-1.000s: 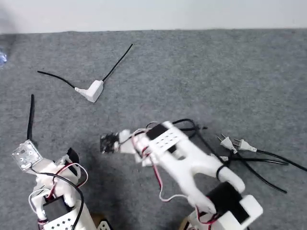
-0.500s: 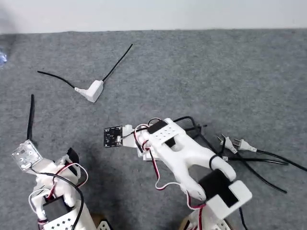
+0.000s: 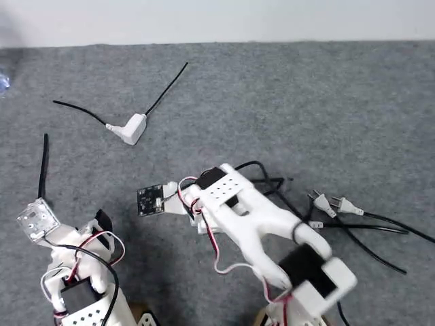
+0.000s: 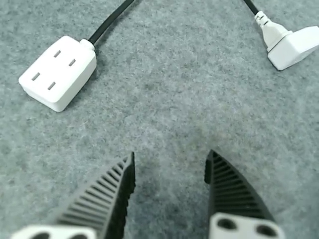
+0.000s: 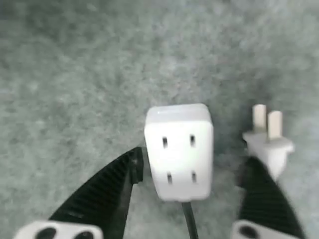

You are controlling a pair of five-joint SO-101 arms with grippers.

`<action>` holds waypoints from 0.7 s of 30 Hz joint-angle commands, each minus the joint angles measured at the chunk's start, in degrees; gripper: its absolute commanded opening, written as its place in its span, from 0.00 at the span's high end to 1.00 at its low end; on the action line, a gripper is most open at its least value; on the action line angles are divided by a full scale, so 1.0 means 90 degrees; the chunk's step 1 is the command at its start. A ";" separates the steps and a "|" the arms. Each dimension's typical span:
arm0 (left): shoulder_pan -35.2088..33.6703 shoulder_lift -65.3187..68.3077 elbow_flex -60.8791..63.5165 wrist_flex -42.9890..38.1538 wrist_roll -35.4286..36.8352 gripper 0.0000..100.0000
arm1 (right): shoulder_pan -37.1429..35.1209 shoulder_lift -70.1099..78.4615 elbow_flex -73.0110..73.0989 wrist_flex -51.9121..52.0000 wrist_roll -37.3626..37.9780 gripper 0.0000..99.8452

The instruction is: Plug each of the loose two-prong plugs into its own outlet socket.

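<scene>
Now the right gripper (image 5: 193, 160), jaws spread, has shifted slightly to straddle a socket (image 5: 179, 149), plug (image 5: 266, 142) just beside, probably ready to grasp.

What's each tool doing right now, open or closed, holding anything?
Left tool: open, empty.
Right tool: open, straddling the white outlet socket, not gripping it.

A robotics lab test bench.
A grey felt mat (image 3: 326, 102) covers the table up to a bare white wall (image 3: 217, 20). The left arm (image 3: 75, 278) and right arm (image 3: 265, 224) are white printed plastic with exposed wiring (image 3: 216, 248) and an uncased circuit board (image 3: 149, 200). Short cords (image 3: 166, 88) with free ends lie loose on the mat.
</scene>
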State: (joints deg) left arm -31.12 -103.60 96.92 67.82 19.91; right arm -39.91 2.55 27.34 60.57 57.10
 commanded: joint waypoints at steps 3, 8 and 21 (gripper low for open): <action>0.0059 -0.0078 -0.0054 -0.0020 -0.0039 0.79 | 0.0298 -0.1490 -0.0156 0.0103 0.0059 0.67; 0.0059 -0.0078 -0.0054 -0.0020 -0.0039 0.79 | 0.0855 -0.1304 -0.0156 -0.0689 0.0029 0.71; 0.0059 -0.0078 -0.0054 -0.0010 -0.0039 0.79 | 0.0659 0.1128 -0.1426 -0.0884 0.0059 0.72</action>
State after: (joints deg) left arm -30.95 -103.60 96.92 67.82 19.91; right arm -32.62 11.43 19.16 53.54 57.19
